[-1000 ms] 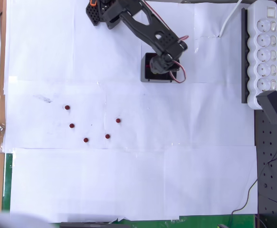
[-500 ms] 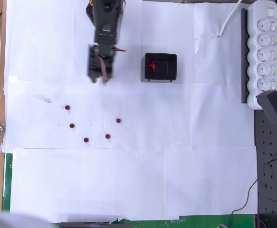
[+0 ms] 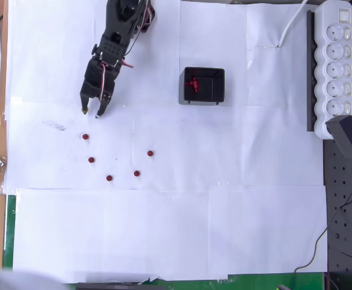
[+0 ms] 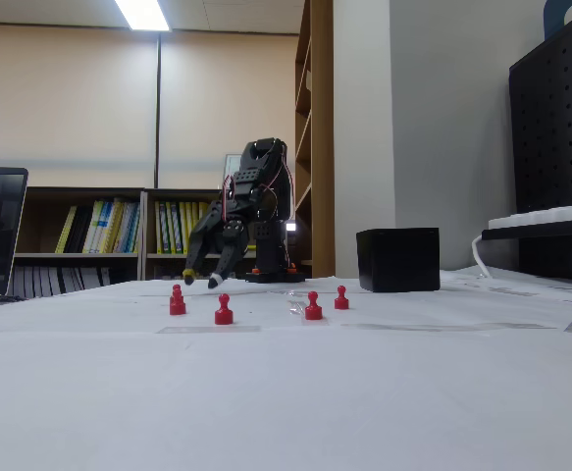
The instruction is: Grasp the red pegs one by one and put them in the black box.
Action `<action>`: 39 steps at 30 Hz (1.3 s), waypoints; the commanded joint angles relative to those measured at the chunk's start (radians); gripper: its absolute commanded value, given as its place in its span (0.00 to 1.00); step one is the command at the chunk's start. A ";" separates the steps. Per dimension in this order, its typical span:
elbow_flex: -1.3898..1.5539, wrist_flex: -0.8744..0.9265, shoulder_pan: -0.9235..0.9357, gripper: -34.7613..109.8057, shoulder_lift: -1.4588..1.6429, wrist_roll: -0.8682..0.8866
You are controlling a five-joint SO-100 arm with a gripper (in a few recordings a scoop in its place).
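The gripper (image 3: 91,112) hangs slightly parted and empty above five red pegs (image 3: 86,137) on the papered bench (image 3: 163,241) (power strip (image 3: 336,63) far right); the black box (image 3: 204,86) sits apart.

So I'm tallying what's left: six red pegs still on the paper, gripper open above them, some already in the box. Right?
Not six: the overhead view shows five pegs on the paper. The rest holds: the gripper is open above them, and red shows inside the box.
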 commanded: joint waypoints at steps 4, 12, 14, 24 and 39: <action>0.020 -0.221 -0.003 0.34 0.130 -0.114; 0.049 -0.324 -0.034 0.34 0.242 -0.170; 0.074 -0.327 -0.040 0.34 0.268 -0.176; 0.210 -0.328 -0.043 0.34 0.385 -0.179; 0.252 -0.328 -0.078 0.34 0.420 -0.186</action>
